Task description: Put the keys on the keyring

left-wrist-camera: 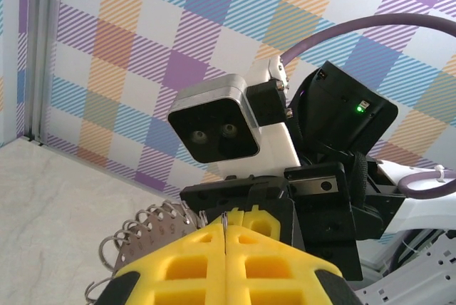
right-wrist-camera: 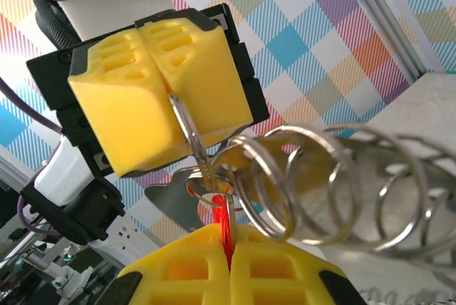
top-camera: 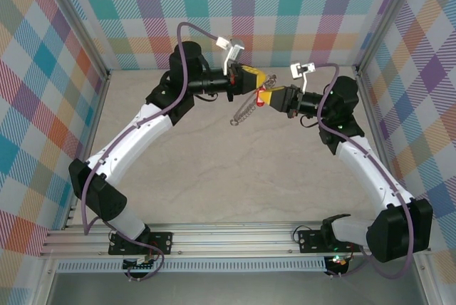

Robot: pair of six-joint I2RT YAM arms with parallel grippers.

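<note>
Both grippers meet in mid-air above the table (top-camera: 214,177).
The left gripper (right-wrist-camera: 169,88) is clamped tight on the keyring (right-wrist-camera: 335,177) wire. The right gripper (right-wrist-camera: 228,244) pinches the red key tag (right-wrist-camera: 224,219), which touches the coils.

Down at the bottom, the right pincer (right-wrist-camera: 226,237) has its yellow fingers pressed together on the key (right-wrist-camera: 224,216), whose red tag stands up out of the seam. Facing it from the upper left, the left pincer (right-wrist-camera: 165,80) is clamped on one loop of the keyring (right-wrist-camera: 288,198). The ring's silvery coils trail off to the right, blurred, in front of the checked wall (right-wrist-camera: 299,27) and the pale surface (right-wrist-camera: 438,116).
</note>
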